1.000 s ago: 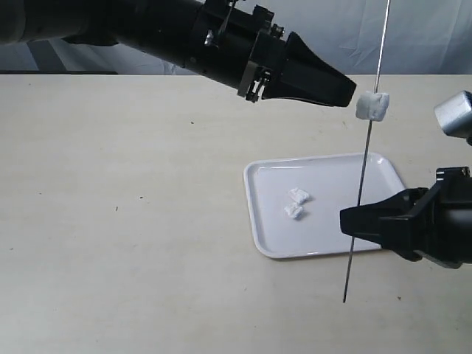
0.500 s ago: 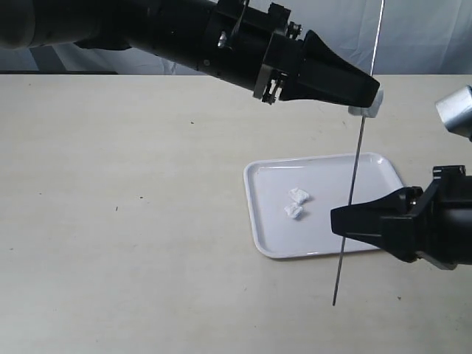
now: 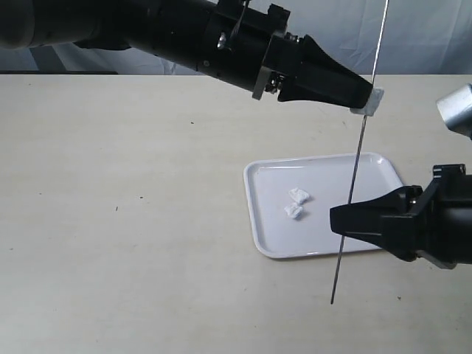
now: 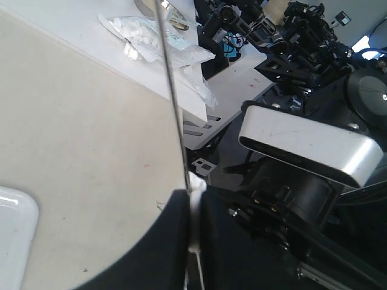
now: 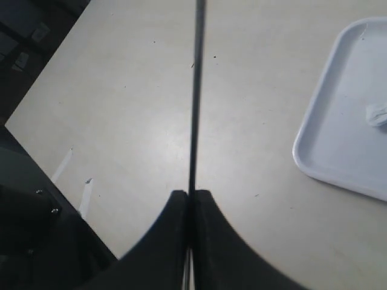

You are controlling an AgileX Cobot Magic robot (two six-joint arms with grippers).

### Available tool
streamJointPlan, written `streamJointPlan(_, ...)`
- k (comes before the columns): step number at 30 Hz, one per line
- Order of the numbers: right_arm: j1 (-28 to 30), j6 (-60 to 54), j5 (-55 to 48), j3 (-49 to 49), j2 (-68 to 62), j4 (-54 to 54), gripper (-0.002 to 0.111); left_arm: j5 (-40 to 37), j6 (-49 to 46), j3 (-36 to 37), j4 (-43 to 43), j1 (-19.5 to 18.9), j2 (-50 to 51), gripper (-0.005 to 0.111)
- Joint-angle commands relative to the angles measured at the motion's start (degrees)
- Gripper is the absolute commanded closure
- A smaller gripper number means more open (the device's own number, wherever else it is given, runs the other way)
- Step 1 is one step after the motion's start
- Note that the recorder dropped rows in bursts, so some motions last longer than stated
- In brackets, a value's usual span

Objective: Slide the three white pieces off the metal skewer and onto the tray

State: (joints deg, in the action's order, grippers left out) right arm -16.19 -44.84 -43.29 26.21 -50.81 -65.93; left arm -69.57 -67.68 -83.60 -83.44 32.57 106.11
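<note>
The metal skewer (image 3: 357,158) stands nearly upright over the right side of the tray (image 3: 269,177). My right gripper (image 3: 341,220) is shut on the skewer low down, its thin rod (image 5: 194,109) running out from between the black fingers. One white piece (image 3: 374,102) is still threaded high on the skewer, and my left gripper (image 3: 366,94) is shut on that piece, squeezed flat between the fingers (image 4: 195,211). Two white pieces (image 3: 296,203) lie on the tray. The skewer (image 4: 172,90) rises from the right jaws.
The tray's corner (image 4: 12,241) shows in the left wrist view, and its edge (image 5: 338,127) in the right wrist view. Beyond the table edge a bag of white lumps (image 4: 151,36) lies on another surface, with dark equipment (image 4: 302,36) behind.
My left gripper moved right and closed onto the white piece on the skewer. The skewer shifted slightly left with the right gripper.
</note>
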Motion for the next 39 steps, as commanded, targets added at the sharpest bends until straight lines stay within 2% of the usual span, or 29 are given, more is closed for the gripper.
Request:
streamJointPlan(1, 0.16, -0.58, -0.25, 0.44, -0.13, -0.73, 0.109, -0.39, -0.4, 0.32, -0.46, 0.19, -0.38, 0.107)
streamJointPlan(12, 0.16, -1.02, -3.39, -1.9, -0.13, -0.73, 0.109, -0.28, -5.23, -0.07, -8.35, 0.19, -0.38, 0.107)
streamJointPlan(20, 0.05, -1.58, -6.41, -4.09, -0.13, -1.14, 0.109, 5.83, -11.49, -0.46, -16.5, 0.06, -0.38, 0.107)
streamJointPlan(29, 0.05, -2.18, -8.24, -8.13, -0.13, -1.14, 0.109, 16.98, -14.81, -0.72, -16.5, -2.02, -0.38, 0.107)
streamJointPlan(31, 0.05, -2.18, -7.51, -8.14, -0.13, -1.02, 0.109, 22.51, -9.69, -0.72, -9.74, -2.25, -0.27, 0.107)
streamJointPlan(32, 0.05, -2.18, -6.0, -8.14, -0.13, -1.02, 0.109, 25.63, -2.46, -0.72, 1.6, -2.25, 0.44, 0.107)
streamJointPlan(34, 0.17, -1.75, -2.55, -8.14, -0.13, -1.02, 0.109, 24.94, 8.97, -0.72, 15.5, -2.04, 3.61, 0.107)
streamJointPlan(35, 0.17, -1.62, -0.72, -8.14, -0.13, -1.02, 0.109, 24.06, 12.94, -0.72, 19.34, -2.04, 5.63, 0.107)
streamJointPlan(39, 0.17, 0.03, 2.72, -8.14, -0.13, -1.02, 0.109, 23.22, 20.4, -0.72, 21.21, -2.04, 13.4, 0.107)
